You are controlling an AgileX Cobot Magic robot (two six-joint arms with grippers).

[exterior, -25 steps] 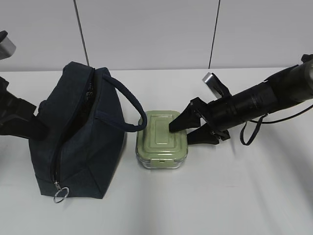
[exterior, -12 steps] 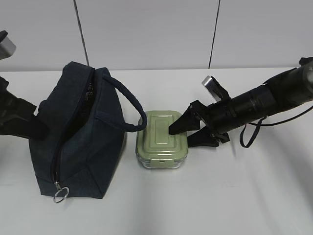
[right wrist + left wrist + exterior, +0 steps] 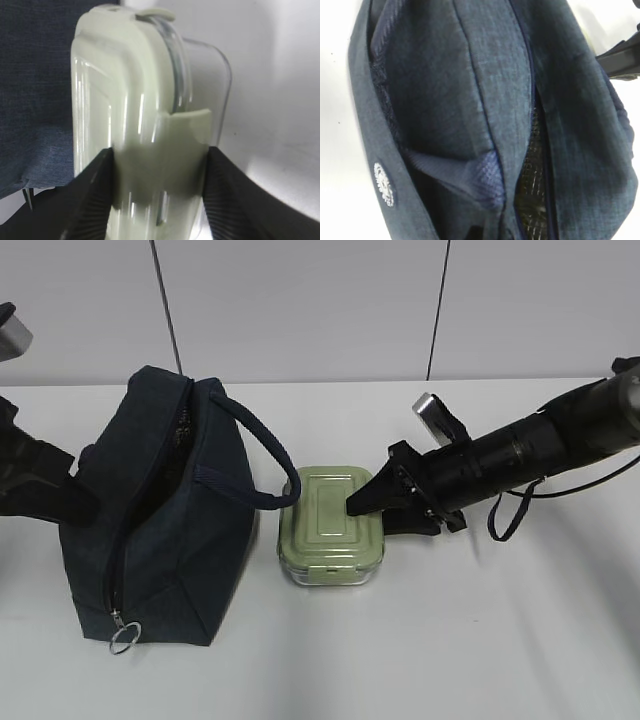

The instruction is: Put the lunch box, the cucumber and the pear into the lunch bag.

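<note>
The dark navy lunch bag [image 3: 170, 540] stands on the white table at the left with its zip open. The left wrist view is filled with its fabric [image 3: 485, 90], which bunches into a fold where my left gripper's jaws are. The fingers themselves are hidden. The lunch box [image 3: 325, 525], with its sage-green lid, lies just right of the bag. My right gripper [image 3: 375, 512] is shut on its right end. In the right wrist view both black fingers [image 3: 95, 190] press the box [image 3: 135, 100] from either side. The cucumber and the pear are out of view.
My left arm [image 3: 35, 485] leans against the bag's left side. A padded handle [image 3: 255, 445] arches over toward the lunch box. The metal ring pull [image 3: 123, 640] hangs at the bag's front bottom corner. A grey wall stands behind the table.
My right gripper's jaws have closed in from a wider spread onto the lunch box's right end. The bag and the left arm have not moved.
</note>
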